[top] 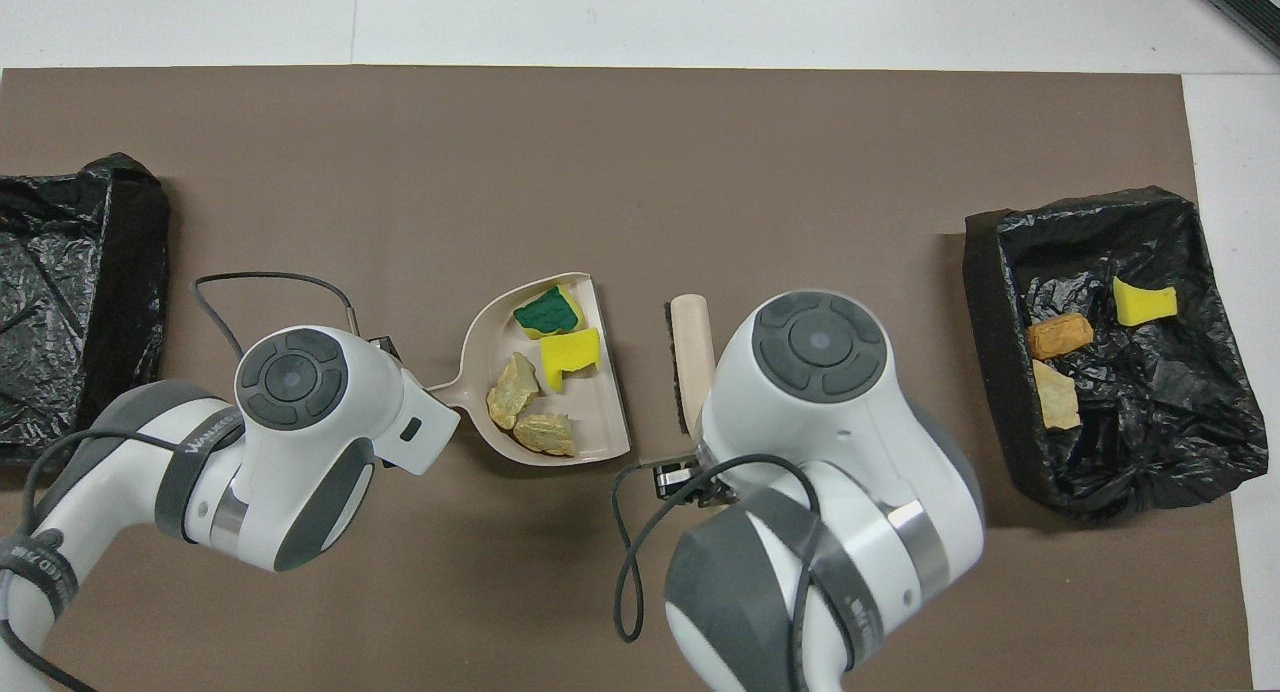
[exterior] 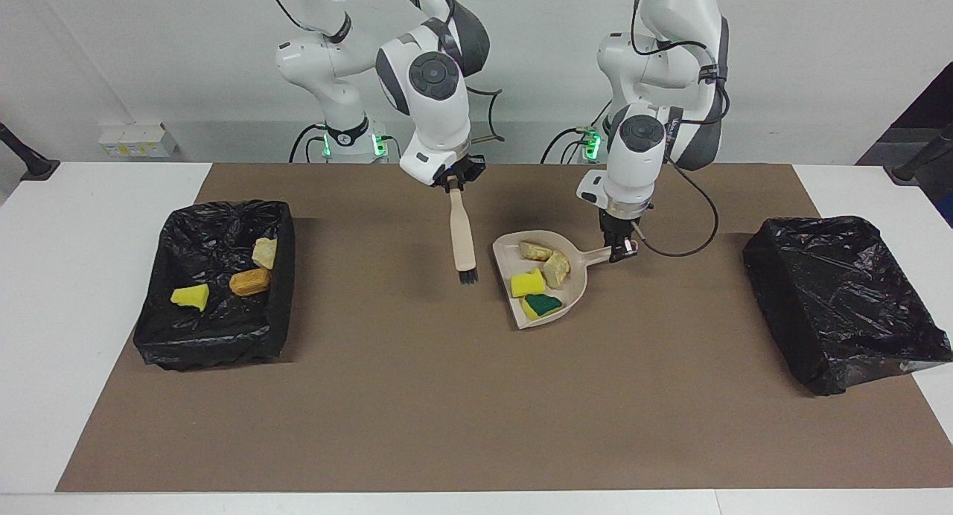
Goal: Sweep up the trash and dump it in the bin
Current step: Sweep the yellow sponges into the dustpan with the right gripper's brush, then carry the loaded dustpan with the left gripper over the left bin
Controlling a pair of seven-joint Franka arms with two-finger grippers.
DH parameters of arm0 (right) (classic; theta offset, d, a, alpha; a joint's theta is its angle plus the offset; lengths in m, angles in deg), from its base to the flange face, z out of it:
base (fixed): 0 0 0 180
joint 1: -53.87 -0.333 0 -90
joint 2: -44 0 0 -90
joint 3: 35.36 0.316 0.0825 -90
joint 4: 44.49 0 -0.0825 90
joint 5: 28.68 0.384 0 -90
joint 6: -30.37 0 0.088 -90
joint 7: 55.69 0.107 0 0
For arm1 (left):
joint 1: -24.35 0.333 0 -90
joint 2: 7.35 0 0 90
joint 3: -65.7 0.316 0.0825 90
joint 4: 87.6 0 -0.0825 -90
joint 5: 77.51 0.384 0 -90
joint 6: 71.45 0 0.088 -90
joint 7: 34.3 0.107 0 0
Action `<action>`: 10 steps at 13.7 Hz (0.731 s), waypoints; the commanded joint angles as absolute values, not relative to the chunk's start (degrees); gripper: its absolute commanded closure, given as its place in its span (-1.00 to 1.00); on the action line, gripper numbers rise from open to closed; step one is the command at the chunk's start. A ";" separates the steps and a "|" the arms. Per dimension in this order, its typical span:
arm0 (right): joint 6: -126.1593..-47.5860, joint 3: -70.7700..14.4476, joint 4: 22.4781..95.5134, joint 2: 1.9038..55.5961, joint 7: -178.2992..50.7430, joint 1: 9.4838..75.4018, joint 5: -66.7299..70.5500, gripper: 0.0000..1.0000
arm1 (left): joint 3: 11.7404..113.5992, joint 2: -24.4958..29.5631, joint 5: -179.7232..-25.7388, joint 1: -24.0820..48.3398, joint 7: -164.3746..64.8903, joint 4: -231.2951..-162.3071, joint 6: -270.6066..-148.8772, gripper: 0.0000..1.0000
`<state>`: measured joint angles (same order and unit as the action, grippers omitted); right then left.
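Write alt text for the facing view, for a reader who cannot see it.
The left gripper holds a beige dustpan by its handle at mid-table, carrying four bits of trash. Beside it the right gripper holds a brush, bristles down. Three more bits lie in the black-lined bin at the right arm's end.

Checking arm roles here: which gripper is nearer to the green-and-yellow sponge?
Left. The left gripper holds the dustpan carrying the green-and-yellow sponge; the right gripper holds the brush beside the pan.

Both arms (exterior: 439,91) are glossy white with grey joint caps. Black cables (exterior: 692,225) trail them; green lights (exterior: 380,141) glow at the bases.
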<state>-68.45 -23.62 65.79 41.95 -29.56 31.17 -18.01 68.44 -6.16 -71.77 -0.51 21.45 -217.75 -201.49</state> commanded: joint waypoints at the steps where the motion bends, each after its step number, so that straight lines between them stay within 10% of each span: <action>1: -73.40 -23.23 75.44 48.73 -23.98 27.17 -12.62 1.00 | 68.42 -5.77 -74.87 2.54 28.95 -217.77 -202.50 1.00; 10: -90.82 -23.23 85.23 45.43 -3.40 9.13 -11.63 1.00 | 68.60 -3.76 -77.24 17.47 48.82 -200.57 -182.73 1.00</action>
